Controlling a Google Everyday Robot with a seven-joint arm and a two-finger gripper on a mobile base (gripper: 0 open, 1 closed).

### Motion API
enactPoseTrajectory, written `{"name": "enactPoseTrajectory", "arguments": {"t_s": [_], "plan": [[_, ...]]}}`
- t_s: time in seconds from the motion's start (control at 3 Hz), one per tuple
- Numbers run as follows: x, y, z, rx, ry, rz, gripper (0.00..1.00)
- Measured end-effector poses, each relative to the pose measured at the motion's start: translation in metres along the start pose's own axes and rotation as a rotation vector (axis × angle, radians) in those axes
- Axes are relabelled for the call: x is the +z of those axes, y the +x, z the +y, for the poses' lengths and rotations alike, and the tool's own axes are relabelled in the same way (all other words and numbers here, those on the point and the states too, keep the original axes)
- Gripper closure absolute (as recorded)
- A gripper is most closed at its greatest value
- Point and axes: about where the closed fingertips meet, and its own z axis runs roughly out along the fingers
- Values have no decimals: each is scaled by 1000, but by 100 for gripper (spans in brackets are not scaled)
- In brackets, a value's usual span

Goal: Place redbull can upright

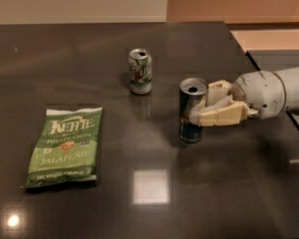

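You have a dark, glossy tabletop (229, 203) carrying three things. Take the short white-and-green soda can (140, 71) as your landmark; it stands upright toward the far side. The flat green Kettle jalapeño chip bag (65, 147) lies nearer and left of it. The tall, slim silver-and-dark-blue redbull can (189, 103) stands upright, nearer and right of it, with the cream gripper (203, 106) clasped around it from the right.

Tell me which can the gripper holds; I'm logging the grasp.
The redbull can, the taller, slimmer silver-and-blue one, upright with the gripper closed on it from the right. The shorter white-and-green can stands apart, untouched.
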Motion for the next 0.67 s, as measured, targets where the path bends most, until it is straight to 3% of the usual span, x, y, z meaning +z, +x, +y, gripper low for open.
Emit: {"name": "enactPoseTrajectory", "arguments": {"t_s": [0.67], "plan": [[-3,27,-9,-38,-11,-66,100]]}}
